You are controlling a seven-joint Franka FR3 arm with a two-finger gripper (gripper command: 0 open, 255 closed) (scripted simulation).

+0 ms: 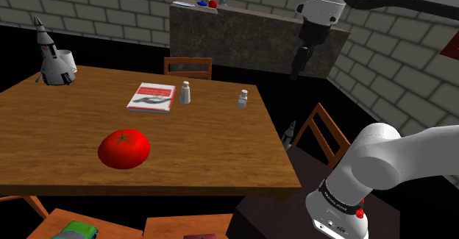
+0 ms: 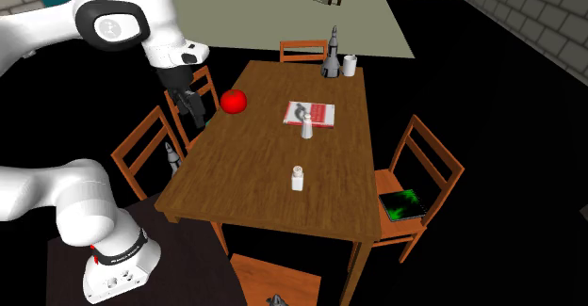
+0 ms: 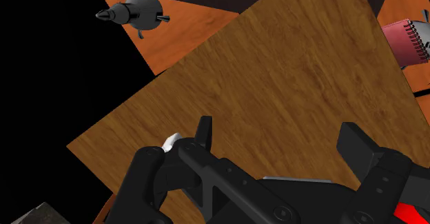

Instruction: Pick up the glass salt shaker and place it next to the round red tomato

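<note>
A wooden table [image 1: 221, 142] carries a red-and-white booklet [image 1: 151, 97] and, at a far corner, a grey rocket-shaped figure [image 1: 50, 54] just beside a white cup [image 1: 68, 59]. A wooden chair [image 2: 429, 163] at the table's side holds a green pad [image 2: 405, 203].

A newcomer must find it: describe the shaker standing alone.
Find the wooden table with the red tomato. A booklet lies on it with a tapered grey shaker beside it. The lone shaker stands apart on bare wood, straight-sided, pale, with a separate cap.
</note>
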